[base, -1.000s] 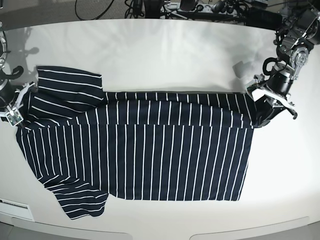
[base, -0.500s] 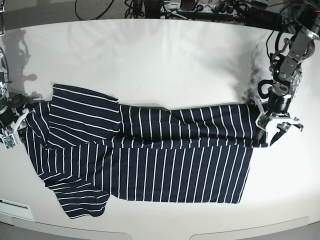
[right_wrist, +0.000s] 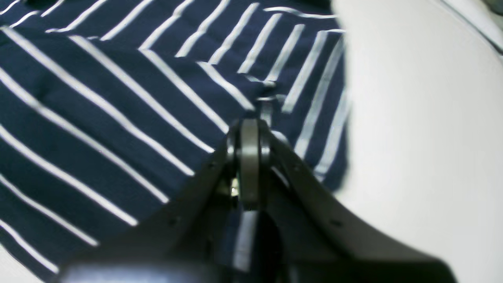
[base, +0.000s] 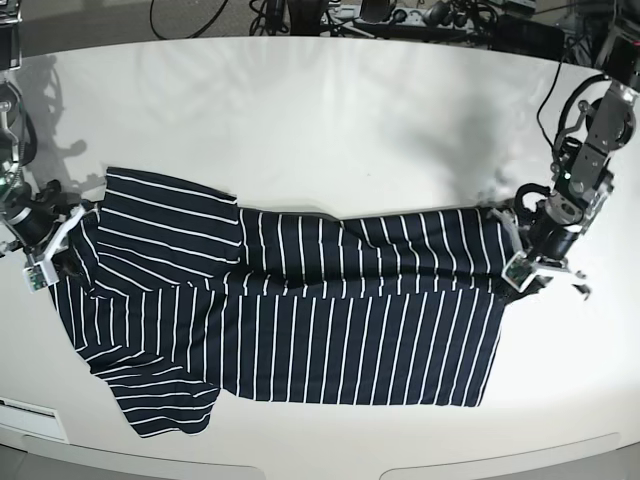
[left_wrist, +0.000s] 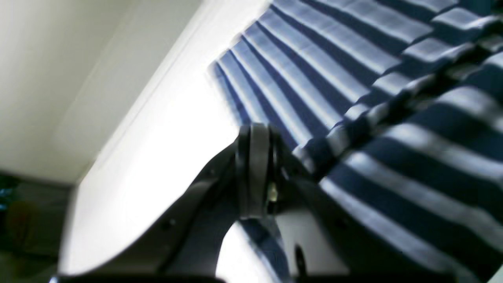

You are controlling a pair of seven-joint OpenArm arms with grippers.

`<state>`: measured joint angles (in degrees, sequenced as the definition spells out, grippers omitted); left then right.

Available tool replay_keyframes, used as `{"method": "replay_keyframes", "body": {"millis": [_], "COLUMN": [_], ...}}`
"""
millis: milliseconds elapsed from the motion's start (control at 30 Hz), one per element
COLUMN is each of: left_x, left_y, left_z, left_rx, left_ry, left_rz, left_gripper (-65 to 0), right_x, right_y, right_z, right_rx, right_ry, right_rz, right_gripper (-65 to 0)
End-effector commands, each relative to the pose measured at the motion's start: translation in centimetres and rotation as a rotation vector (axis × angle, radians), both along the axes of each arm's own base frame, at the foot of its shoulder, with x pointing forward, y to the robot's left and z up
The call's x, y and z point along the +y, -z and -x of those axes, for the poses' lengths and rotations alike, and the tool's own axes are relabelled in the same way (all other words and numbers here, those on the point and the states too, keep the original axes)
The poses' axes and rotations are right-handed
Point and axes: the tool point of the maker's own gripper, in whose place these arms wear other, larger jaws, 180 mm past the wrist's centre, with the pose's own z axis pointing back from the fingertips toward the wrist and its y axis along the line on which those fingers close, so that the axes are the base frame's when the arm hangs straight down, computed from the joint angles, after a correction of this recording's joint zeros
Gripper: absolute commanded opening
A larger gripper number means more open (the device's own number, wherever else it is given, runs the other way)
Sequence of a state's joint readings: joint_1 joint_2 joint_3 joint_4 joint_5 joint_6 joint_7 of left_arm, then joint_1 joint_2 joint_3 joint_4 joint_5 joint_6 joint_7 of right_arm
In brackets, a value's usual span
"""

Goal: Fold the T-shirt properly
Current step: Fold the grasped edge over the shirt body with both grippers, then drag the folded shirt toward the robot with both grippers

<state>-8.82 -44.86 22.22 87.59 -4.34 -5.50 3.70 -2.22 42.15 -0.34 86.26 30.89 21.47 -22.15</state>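
Observation:
The T-shirt (base: 320,310), dark navy with thin white stripes, lies spread across the white table (base: 320,130), its far long edge folded forward over the body. One sleeve lies flat at the upper left (base: 170,215) and the other near the front edge (base: 165,405). My left gripper (base: 522,272) is at the shirt's right edge, shut on the cloth. In the left wrist view its fingers (left_wrist: 254,137) press together beside the folded edge of the T-shirt (left_wrist: 353,59). My right gripper (base: 45,262) is shut on the left edge. A pucker of T-shirt (right_wrist: 98,98) sits at its tips (right_wrist: 249,125).
Cables and equipment (base: 330,15) line the far edge of the table. The table's curved front edge (base: 320,465) runs just below the shirt's hem. Bare white tabletop lies behind the shirt and to the right of the left arm (base: 590,150).
Both grippers opened, letting go of the folded-over far edge, then shifted inward onto the shirt's side edges and shut again. The far edge and upper-left sleeve now lie lower on the body.

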Motion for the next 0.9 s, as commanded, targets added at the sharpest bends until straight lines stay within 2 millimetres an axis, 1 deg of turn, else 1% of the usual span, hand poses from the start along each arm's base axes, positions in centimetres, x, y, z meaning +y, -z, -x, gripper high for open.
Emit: {"method": "replay_keyframes", "body": {"millis": [0, 67, 133, 233, 300, 367, 433, 500, 567, 667, 767, 800, 867], "left_x": [0.4, 0.2, -0.2, -1.3, -2.1, -2.5, -2.3, -1.3, -0.3, 0.1, 0.1, 0.1, -0.1], "left_y": [-1.6, -0.4, 1.9, 5.2, 6.2, 6.3, 6.1, 6.5, 6.7, 6.1, 5.1, 4.8, 4.8], "left_z": [-1.0, -1.3, -0.9, 0.6, 1.9, 2.4, 2.9, 4.0, 5.3, 6.8, 7.8, 8.3, 9.7], "left_rx": [-0.042, -0.002, 0.075, 0.221, 0.292, 0.324, 0.341, 0.378, 0.408, 0.419, 0.416, 0.42, 0.45], "left_ry": [-0.003, -0.005, 0.013, 0.088, 0.156, 0.19, 0.195, 0.186, 0.189, 0.224, 0.265, 0.274, 0.291], "left_rz": [0.006, 0.035, 0.051, 0.066, 0.068, 0.085, 0.099, 0.066, 0.017, -0.032, -0.072, -0.08, -0.083], "left_gripper": [-65.0, -65.0, -65.0, -65.0, -65.0, -65.0, -65.0, -65.0, -65.0, -65.0, -65.0, -65.0, -65.0], "right_x": [-0.5, -0.7, -1.5, -2.4, -2.9, -2.8, -2.8, -3.2, -4.2, -4.7, -4.3, -4.1, -3.9], "right_y": [-1.2, 0.4, 2.1, 4.7, 5.8, 5.8, 5.2, 5.0, 4.6, 3.6, 2.7, 2.7, 3.3], "right_z": [-0.8, -0.5, 0.1, 1.9, 3.3, 3.8, 4.0, 5.0, 5.9, 6.2, 6.2, 6.5, 7.6], "right_rx": [-0.039, -0.01, 0.034, 0.177, 0.284, 0.326, 0.339, 0.38, 0.41, 0.4, 0.387, 0.39, 0.415], "right_ry": [0.008, 0.028, 0.062, 0.067, 0.085, 0.094, 0.091, 0.095, 0.116, 0.104, 0.062, 0.052, 0.038], "right_rz": [0.003, 0.018, 0.029, 0.051, 0.07, 0.036, 0.02, 0.051, 0.095, 0.143, 0.176, 0.183, 0.19], "right_gripper": [-65.0, -65.0, -65.0, -65.0, -65.0, -65.0, -65.0, -65.0, -65.0, -65.0, -65.0, -65.0, -65.0]}}
